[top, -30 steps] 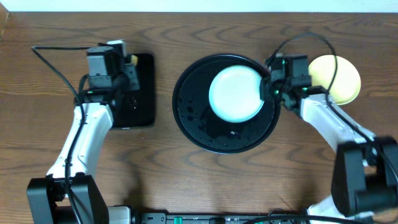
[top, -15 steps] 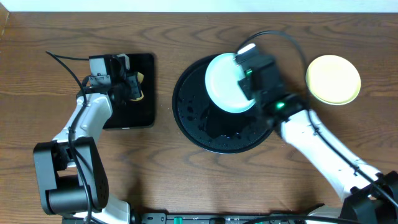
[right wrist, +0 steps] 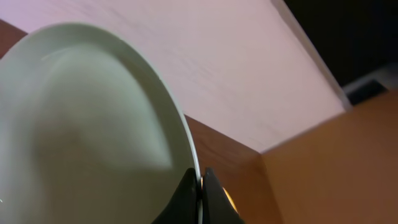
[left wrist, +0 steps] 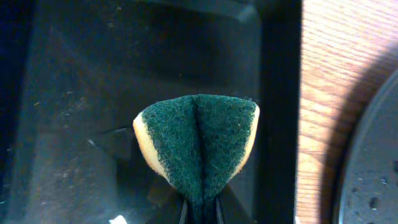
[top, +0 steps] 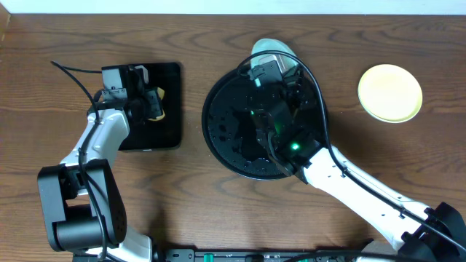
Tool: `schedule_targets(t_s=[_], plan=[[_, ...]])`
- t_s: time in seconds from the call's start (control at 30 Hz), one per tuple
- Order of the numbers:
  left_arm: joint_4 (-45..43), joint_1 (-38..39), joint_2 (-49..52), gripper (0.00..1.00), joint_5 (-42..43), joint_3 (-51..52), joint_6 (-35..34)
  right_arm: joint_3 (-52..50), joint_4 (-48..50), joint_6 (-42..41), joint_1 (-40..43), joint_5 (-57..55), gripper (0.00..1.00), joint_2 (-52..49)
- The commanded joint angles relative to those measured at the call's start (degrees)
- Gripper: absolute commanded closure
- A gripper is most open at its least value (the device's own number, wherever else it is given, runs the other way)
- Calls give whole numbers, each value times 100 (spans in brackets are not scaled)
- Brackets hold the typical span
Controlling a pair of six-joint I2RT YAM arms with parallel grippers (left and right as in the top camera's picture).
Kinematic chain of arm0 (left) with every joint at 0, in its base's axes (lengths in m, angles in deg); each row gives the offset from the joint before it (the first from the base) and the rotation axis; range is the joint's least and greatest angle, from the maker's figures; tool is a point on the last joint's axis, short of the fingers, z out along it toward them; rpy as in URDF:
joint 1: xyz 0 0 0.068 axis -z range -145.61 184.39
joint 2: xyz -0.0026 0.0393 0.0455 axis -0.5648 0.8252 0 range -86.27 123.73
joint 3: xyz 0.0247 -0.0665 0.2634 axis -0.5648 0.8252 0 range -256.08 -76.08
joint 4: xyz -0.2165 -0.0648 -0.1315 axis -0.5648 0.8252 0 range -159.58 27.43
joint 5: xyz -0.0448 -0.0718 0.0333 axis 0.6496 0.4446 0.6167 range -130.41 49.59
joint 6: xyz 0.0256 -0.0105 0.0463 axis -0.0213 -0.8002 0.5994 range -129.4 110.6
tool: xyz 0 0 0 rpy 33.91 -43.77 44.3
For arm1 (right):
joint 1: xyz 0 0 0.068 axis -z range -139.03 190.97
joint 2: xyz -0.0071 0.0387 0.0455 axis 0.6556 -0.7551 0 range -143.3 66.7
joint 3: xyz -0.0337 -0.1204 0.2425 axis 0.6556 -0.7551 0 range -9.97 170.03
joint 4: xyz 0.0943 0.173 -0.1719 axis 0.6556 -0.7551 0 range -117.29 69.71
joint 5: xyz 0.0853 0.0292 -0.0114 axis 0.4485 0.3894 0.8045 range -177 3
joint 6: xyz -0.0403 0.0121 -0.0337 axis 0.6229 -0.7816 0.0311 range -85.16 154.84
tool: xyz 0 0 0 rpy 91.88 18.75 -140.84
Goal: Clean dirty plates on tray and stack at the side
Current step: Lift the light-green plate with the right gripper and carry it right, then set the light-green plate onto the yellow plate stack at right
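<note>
Left arm (top: 102, 142) is at the left side of the table (top: 218, 211), over the small rectangular black tray (top: 169, 80). Left jaws are pinching a folded sponge (left wrist: 198, 149), green scrub face out and yellow edges showing; can't tell if it touches the tray floor. Round black tray (top: 226, 124) sits mid-table, with droplets and specks on it. Right jaws are pinching the rim of a mint plate (right wrist: 81, 124), tilted steeply on edge over the tray's far rim, toward the table's far edge. Yellow plate (top: 390, 92) lies flat near the far right corner, well apart from the round tray.
</note>
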Motion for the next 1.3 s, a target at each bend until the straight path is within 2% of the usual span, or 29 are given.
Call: schedule_targets(t_s=[0.0,0.13,0.17,0.27,0.4,0.5,0.57,0.73,0.87,1.2,1.23,1.27], plan=[[13,-20,-22,92,-240,-13,-7,66,-44,0,-42,-258,99,57],[13,-20,-20,92,-240,-4,-7,66,-483,-903,157,278,99,57],[11,-20,-20,92,-240,17,-4,66,-752,-1381,396,826,99,61],[9,-20,-20,92,-243,50,-4,68,-1099,-2044,894,2061,99,127],[11,-17,-20,92,-240,52,-7,68,-1388,-2732,2002,4079,99,275],[11,-20,-20,92,-240,52,-7,68,-1388,-3093,3453,5877,99,299],[7,-20,-20,92,-240,52,-7,66,-1386,-3202,4155,6378,99,249],[7,-20,-20,92,-240,52,-7,66,-1314,-3458,5794,6769,99,-31],[7,-20,-20,92,-243,52,-4,66,-1115,-3554,6588,6830,99,-417],[9,-20,-20,91,-264,52,-4,66,-492,-3552,7086,7158,99,-1469],[9,-20,-20,91,-262,52,-2,66,-479,-3550,7093,7152,97,-1515],[9,-20,-20,91,-262,52,-4,66,-468,-3552,7101,7152,88,-1550]])
